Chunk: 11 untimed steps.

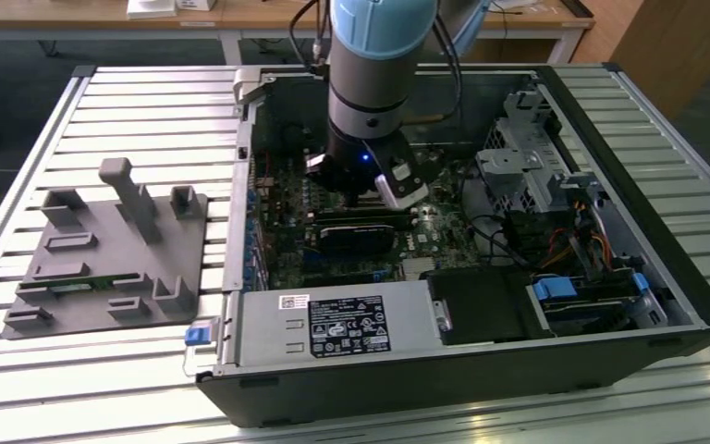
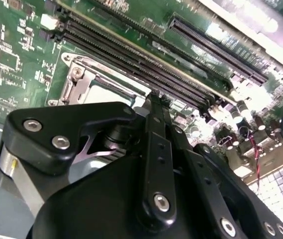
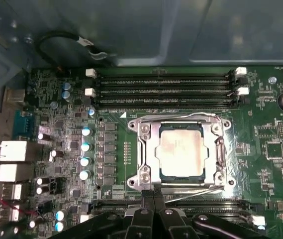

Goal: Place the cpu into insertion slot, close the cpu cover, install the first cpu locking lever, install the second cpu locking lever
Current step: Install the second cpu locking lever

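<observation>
Silver-grey, the cpu (image 3: 181, 153) lies flat in the insertion slot (image 3: 162, 175) on the green circuit board (image 3: 265, 149), and the cpu cover (image 3: 148, 149) is folded down around it, its window framing the chip. Thin wire levers (image 3: 221, 154) run along the edges of the cover. Four long black memory slots (image 3: 163, 89) lie just beside the socket on one side. In the first wrist view the gripper (image 3: 153, 195) has its black fingers pressed together with nothing between them, their tips right at the cover's edge. In the exterior view the arm (image 1: 373, 83) reaches down into the open computer case (image 1: 651, 268), toward the case's far middle. A grey fixture plate (image 1: 108, 250) rests on the slatted table (image 1: 145, 370), well to the exterior view's left of the case.
</observation>
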Tool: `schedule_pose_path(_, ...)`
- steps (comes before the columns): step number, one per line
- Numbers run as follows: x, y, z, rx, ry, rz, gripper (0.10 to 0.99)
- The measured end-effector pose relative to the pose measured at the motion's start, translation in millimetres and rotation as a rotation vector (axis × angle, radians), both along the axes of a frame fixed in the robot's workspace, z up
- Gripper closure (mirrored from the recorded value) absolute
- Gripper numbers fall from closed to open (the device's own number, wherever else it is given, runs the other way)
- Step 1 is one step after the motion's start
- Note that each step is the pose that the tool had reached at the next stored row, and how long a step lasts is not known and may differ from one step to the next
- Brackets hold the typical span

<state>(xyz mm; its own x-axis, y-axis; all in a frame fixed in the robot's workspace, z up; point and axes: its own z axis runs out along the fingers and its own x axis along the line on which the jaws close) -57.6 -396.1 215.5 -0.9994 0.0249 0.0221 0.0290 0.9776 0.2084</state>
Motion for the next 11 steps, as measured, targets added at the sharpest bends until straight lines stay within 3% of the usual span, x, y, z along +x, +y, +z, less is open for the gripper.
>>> schedule_pose_path(5,-2.7,-9.4,-1.1,0.015,0.0001,0.0,0.98)
schedule_pose_path(11,-5.4,-11.0,-6.6,0.034,0.0002,0.0,0.98)
